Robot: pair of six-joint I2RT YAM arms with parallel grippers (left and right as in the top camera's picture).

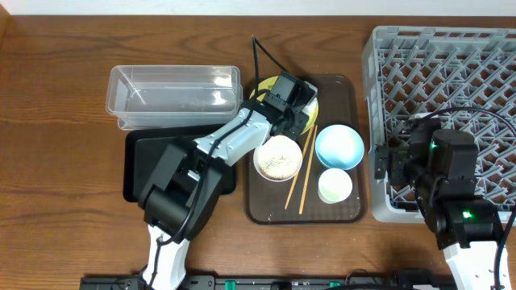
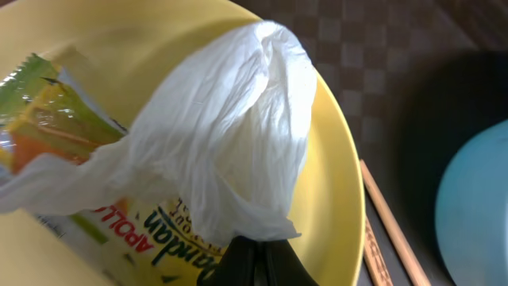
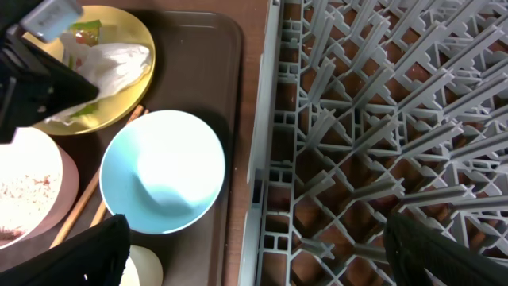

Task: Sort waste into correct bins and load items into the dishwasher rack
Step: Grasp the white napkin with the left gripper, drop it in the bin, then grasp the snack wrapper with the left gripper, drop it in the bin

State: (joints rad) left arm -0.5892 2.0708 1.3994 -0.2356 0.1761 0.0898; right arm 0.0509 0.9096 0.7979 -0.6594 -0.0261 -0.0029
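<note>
1. Progress looks slight from above: the large grey lattice dishwasher rack (image 1: pixel 451 64), the clear plastic rectangular tub (image 1: pixel 173 89) and what shows of the shallow black rectangular tray (image 1: pixel 139 173) have nothing in them. The light blue bowl (image 1: pixel 339 147), the small white cup (image 1: pixel 334 186), the two thin wooden chopsticks (image 1: pixel 303 171) and the white bowl (image 1: pixel 258 157), with the white rice scraps (image 1: pixel 279 159) in it, sit on the dark brown serving tray (image 1: pixel 343 93). My left pincer (image 1: pixel 292 109) is over the round yellow plate (image 1: pixel 314 119).
2. Left wrist: my left pincer (image 2: pixel 255 258) looks pinched shut on the lower edge of the crumpled white paper wad (image 2: pixel 230 135). The wad lies on the plate over the green-yellow-orange food wrapper (image 2: pixel 55 119). Upside-down print on the wrapper reads "APOLL" in red and green letters ending "ndan"; the rest is covered.
3. Right wrist: my right pincer (image 3: pixel 254 230) hangs spread wide and empty over the rack's wall, beside the light blue bowl. I judge that sorting is only starting and all the loading remains.
</note>
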